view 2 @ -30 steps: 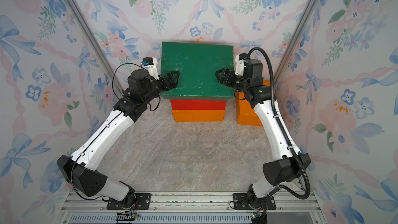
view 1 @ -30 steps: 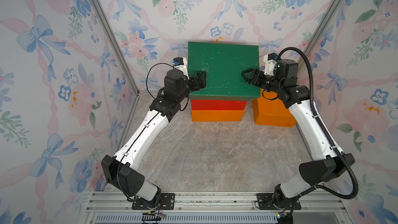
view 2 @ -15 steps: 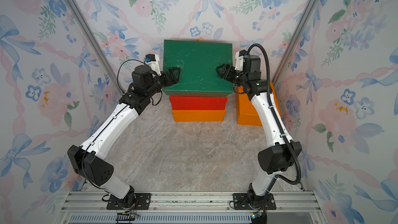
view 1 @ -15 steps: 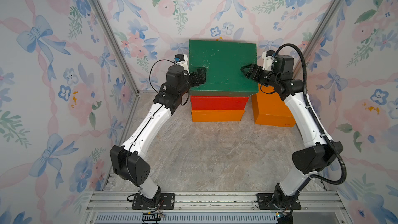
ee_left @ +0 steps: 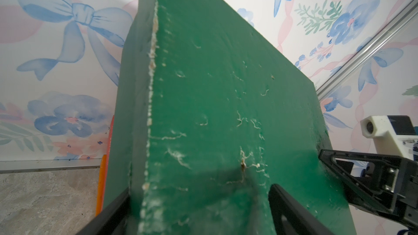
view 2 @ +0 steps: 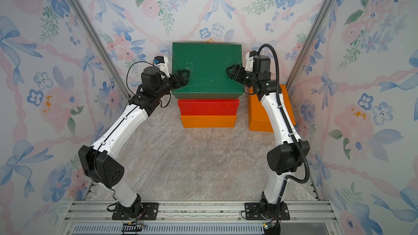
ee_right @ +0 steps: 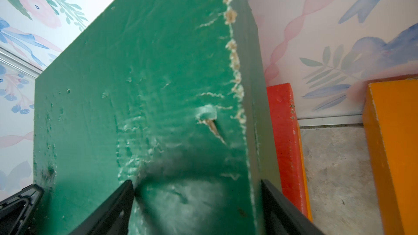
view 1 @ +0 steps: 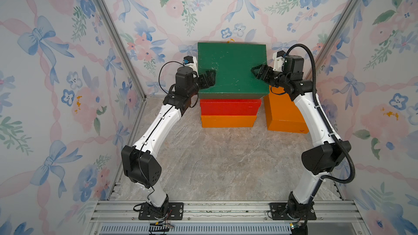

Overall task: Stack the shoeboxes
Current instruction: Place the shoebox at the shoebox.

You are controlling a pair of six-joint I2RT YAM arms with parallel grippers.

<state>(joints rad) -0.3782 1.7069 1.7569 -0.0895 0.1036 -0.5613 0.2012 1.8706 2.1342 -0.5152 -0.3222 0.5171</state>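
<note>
The dark green shoebox (view 1: 233, 71) (view 2: 208, 68) is held level over a red shoebox (view 1: 229, 107) (view 2: 208, 107), which lies on an orange shoebox (view 1: 228, 121) (view 2: 208, 121). I cannot tell whether green touches red. My left gripper (view 1: 209, 79) (ee_left: 200, 188) is shut on the green box's left end, one finger on the lid and one underneath. My right gripper (view 1: 260, 72) (ee_right: 196, 181) is shut the same way on its right end. Another orange shoebox (view 1: 282, 114) (ee_right: 395, 143) stands on the floor to the right, partly behind my right arm.
Floral-papered walls close in at the back and both sides, with slanted metal posts (view 1: 117, 39) in the corners. The stack stands near the back wall. The marble floor (view 1: 221, 161) runs forward to the metal rail (view 1: 226, 209) holding both arm bases.
Both arms have reached further toward the back wall, and the green box has shifted slightly back over the red one. Both grips are unchanged.
</note>
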